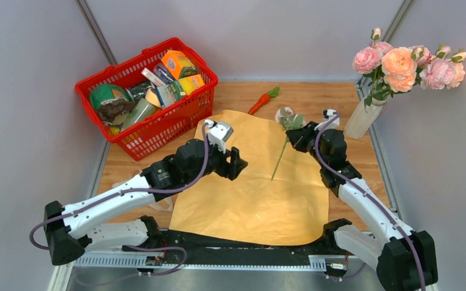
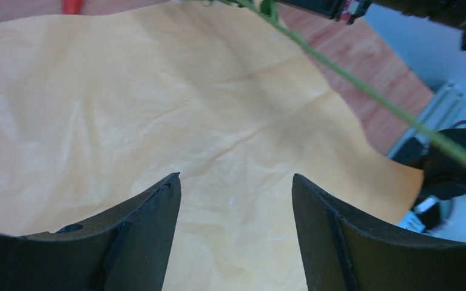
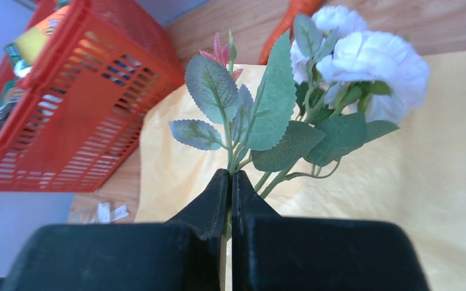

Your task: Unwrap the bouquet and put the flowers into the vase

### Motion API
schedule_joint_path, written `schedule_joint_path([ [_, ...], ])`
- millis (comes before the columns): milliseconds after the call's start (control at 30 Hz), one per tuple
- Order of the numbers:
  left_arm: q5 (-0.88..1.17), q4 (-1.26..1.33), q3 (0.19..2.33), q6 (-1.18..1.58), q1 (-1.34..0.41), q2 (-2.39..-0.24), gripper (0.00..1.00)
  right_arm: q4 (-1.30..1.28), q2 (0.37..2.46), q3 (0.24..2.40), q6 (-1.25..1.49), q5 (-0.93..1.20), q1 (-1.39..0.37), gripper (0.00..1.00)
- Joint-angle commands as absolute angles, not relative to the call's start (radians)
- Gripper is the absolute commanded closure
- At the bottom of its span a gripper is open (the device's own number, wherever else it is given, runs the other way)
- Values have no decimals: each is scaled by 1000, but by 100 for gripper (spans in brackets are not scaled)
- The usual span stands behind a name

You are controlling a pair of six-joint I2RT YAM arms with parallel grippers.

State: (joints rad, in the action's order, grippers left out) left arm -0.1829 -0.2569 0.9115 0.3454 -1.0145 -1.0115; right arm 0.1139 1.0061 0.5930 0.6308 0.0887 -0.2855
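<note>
Worktop (image 1: 315, 97) space is mostly being taken up by the wrapping paper (image 1: 249, 200), which is lying opened out flat with its tan-yellow side up, so the unwrapping is looking finished. Behind it on the left a red basket (image 1: 164, 124) of groceries is sitting well clear of the work. At the far right corner the vase (image 1: 363, 120) is standing upright just beyond the paper's edge, and a cluster of pink and peach flowers (image 1: 400, 63) is already rising out of its rim.

The step in hand appears to be the transfer of one last flower (image 3: 370, 60), a pale bloom with toothed green leaves. The right gripper (image 3: 230, 182) is pinching its stem just below the leaves, jaws pressed tight together on it, and the long stem is hanging down over the paper's right half. The left gripper (image 2: 235, 182) is hovering over the middle of the paper with its jaws standing wide and nothing between them.

The next move is probably calling for the left gripper to be closing on the stem as the right one opens to regrip it, before lifting the flower high enough for the stem's foot to clear the rim, turning it stem-down, then threading it into the narrow neck among the stems already there. The crowded neck is looking like the tricky part, since a nudge could be tipping the slim vase. A small toy carrot (image 1: 262, 102) is lying beyond the paper's far edge, playing no part.
</note>
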Motion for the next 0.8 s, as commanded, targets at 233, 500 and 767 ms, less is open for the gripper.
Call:
schedule_joint_path([
  [233, 149, 36, 962, 757, -1019, -1227, 22, 219, 862, 554, 604, 5, -434, 100],
  [500, 267, 276, 876, 896, -1020, -1313, 22, 222, 835, 555, 624, -52, -508, 100],
  [767, 333, 411, 857, 936, -1025, -1433, 46, 213, 827, 549, 646, -86, -551, 100],
])
